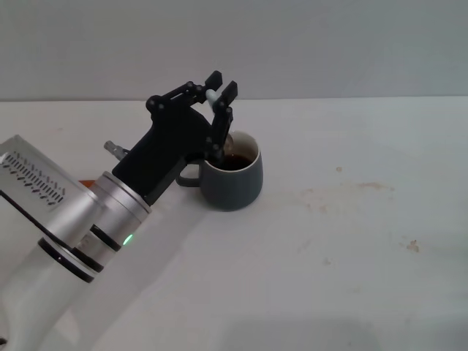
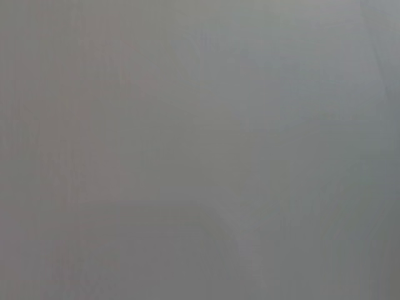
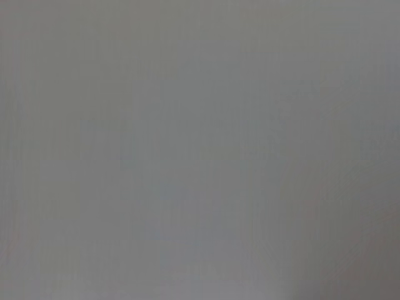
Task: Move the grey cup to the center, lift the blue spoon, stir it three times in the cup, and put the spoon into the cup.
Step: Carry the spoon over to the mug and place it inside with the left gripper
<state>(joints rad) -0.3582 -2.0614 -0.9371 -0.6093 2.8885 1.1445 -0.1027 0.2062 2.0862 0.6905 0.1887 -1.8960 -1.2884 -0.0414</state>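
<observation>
While the grey cup [image 1: 232, 178] stands upright on the white table [image 1: 351, 241], the left gripper [image 1: 221, 92] above its far-left rim clenches the blue spoon [image 1: 213, 97], angled down into the cup.

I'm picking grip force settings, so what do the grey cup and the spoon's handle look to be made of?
The grey cup looks like glazed ceramic: thick wall, smooth dark blue-grey outside with a soft sheen, paler rim. The blue spoon, held in the left gripper, shows only a pale blue handle tip, matte; probably plastic or coated, hard to tell.
</observation>
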